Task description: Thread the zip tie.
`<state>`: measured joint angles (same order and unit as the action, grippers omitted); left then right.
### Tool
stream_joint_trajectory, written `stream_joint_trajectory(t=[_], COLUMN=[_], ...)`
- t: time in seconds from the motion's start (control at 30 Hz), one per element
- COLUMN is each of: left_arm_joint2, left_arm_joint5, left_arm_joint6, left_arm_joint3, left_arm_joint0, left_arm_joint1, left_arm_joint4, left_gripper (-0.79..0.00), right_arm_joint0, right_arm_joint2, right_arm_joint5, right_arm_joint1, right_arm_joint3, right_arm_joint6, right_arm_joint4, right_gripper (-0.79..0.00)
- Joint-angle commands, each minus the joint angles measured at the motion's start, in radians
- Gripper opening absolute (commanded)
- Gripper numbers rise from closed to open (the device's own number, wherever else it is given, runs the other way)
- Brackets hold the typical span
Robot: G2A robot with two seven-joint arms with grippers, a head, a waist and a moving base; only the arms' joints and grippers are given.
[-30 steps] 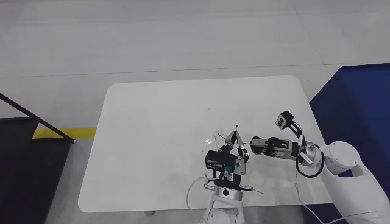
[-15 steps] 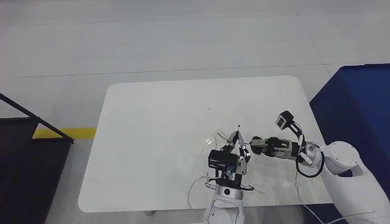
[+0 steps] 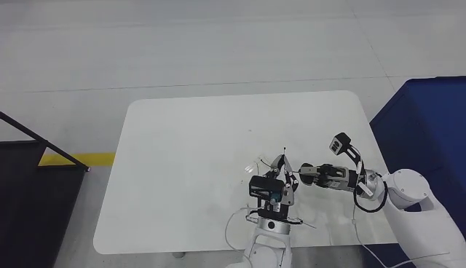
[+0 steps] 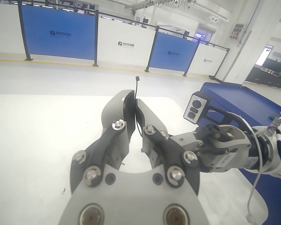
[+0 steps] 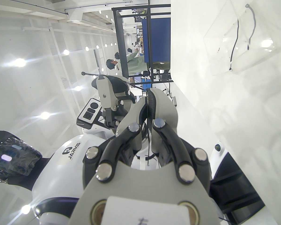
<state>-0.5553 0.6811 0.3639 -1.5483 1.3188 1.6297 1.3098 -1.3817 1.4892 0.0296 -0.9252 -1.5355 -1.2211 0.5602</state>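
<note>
A thin black zip tie (image 4: 136,89) stands upright in my left gripper (image 4: 134,99), which is shut on it, with the tie's small square head (image 4: 137,78) poking above the fingertips. In the top view the left gripper (image 3: 282,167) is above the table's front middle. My right gripper (image 3: 296,173) comes in from the right and meets it. In the right wrist view the right gripper (image 5: 149,92) is shut on the tie's thin tail (image 5: 148,118). The strap runs from there through the left gripper (image 5: 103,80) to the head (image 5: 83,73).
A clear plastic box (image 5: 243,40) (image 3: 255,167) holding spare black ties lies on the white table (image 3: 189,159), just left of the grippers. A blue bin (image 3: 429,122) stands off the table's right edge. Blue and white barriers (image 4: 58,36) stand far behind.
The left wrist has shifted very slightly toward the right arm. Both grippers stay shut on the tie; the right arm has not moved.
</note>
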Motion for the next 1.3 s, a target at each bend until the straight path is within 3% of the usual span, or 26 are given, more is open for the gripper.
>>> stream_joint_trajectory(t=[0.0, 1.27], left_arm_joint2=[-0.003, -0.022], left_arm_joint5=[-0.006, -0.032], left_arm_joint6=[0.001, -0.02], left_arm_joint3=[-0.002, -0.008], left_arm_joint0=[0.002, 0.019], left_arm_joint1=[0.0, -0.004], left_arm_joint4=[-0.001, 0.043], left_gripper=[-0.785, -0.785], right_arm_joint0=[0.0, 0.0], right_arm_joint2=[0.0, 0.0], right_arm_joint5=[0.0, 0.0], right_arm_joint1=[0.0, 0.0], right_arm_joint3=[0.0, 0.0], right_arm_joint6=[0.0, 0.0], right_arm_joint4=[0.0, 0.0], right_gripper=[-0.785, -0.785])
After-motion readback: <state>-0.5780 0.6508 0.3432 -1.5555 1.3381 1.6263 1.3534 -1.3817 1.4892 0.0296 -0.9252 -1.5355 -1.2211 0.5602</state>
